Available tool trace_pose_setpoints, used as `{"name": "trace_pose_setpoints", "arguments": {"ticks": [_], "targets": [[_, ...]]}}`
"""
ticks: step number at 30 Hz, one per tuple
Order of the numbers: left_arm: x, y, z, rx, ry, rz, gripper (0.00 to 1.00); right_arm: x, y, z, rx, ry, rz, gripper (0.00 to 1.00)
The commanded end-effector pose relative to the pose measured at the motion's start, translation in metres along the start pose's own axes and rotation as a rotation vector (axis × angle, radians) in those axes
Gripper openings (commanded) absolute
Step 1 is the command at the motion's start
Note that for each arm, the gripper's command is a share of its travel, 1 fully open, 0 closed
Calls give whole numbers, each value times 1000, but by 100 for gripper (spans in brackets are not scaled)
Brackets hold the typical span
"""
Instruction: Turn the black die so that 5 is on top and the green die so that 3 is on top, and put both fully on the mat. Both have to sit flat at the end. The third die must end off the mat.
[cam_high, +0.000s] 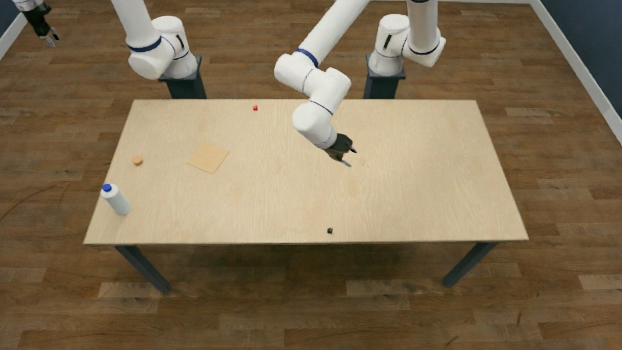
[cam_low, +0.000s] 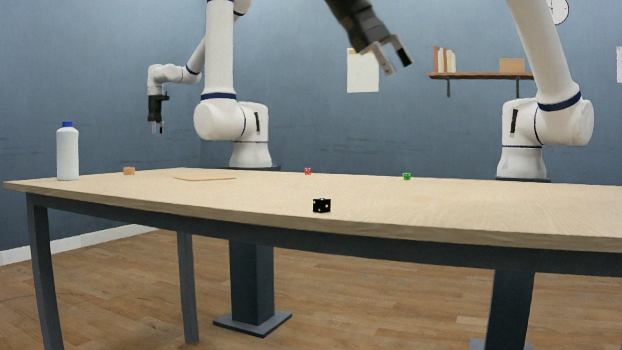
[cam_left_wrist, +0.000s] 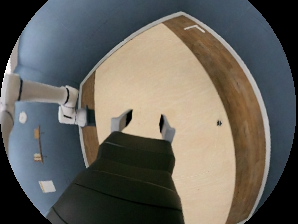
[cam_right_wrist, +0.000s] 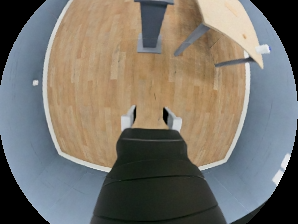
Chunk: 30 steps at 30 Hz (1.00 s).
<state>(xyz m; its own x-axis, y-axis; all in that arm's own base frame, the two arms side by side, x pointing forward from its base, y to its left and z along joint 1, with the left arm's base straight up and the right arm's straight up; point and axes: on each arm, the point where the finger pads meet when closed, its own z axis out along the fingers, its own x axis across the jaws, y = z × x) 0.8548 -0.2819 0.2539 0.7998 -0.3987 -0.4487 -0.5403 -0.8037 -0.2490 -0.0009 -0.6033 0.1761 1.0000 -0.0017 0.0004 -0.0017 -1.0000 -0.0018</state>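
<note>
The black die (cam_high: 330, 230) (cam_low: 321, 205) (cam_left_wrist: 219, 123) lies near the table's front edge, off the mat; its top number is not readable. The green die (cam_low: 406, 176) is at the back of the table, hidden behind the left arm in the top view. The red die (cam_high: 255, 108) (cam_low: 308, 171) lies near the back edge. The tan square mat (cam_high: 208, 157) (cam_low: 205, 178) has no die on it. My left gripper (cam_high: 351, 157) (cam_low: 398, 69) (cam_left_wrist: 146, 117) is open and empty, high above the table. My right gripper (cam_high: 55, 42) (cam_low: 157, 131) (cam_right_wrist: 149, 111) is open and empty over the floor, beyond the table.
A white bottle with a blue cap (cam_high: 117, 201) (cam_low: 68, 152) (cam_right_wrist: 262, 49) stands near the table's left edge in the top view. A small orange-brown round piece (cam_high: 138, 160) (cam_low: 129, 171) (cam_right_wrist: 244, 36) lies behind it, left of the mat.
</note>
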Motion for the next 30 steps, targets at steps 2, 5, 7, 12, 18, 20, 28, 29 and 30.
{"name": "trace_pose_setpoints", "arguments": {"ticks": [2, 5, 7, 12, 18, 20, 28, 29, 30], "targets": [[4, 34, -6, 3, 34, 3, 100, 0, 1, -1, -2, 0, 0, 100], [5, 65, -10, 3, 61, 7, 100, 0, 1, -1, -2, 0, 0, 100], [6, 80, -12, 3, 74, 9, 100, 0, 1, -1, -2, 0, 0, 100], [6, 114, -15, 1, 104, 15, 100, 0, 1, -1, -2, 0, 0, 100], [4, 149, -18, -1, 134, 22, 100, 0, 1, -1, -2, 0, 0, 100], [3, 172, -19, -4, 154, 27, 100, 0, 1, -1, -2, 0, 0, 100], [-4, 230, -22, -13, 202, 41, 100, 0, 1, -1, -2, 0, 0, 100], [-6, 241, -22, -16, 212, 44, 100, 0, 1, -1, -2, 0, 0, 100], [-8, 251, -22, -18, 220, 46, 100, 0, 1, -1, -2, 0, 0, 100]]}}
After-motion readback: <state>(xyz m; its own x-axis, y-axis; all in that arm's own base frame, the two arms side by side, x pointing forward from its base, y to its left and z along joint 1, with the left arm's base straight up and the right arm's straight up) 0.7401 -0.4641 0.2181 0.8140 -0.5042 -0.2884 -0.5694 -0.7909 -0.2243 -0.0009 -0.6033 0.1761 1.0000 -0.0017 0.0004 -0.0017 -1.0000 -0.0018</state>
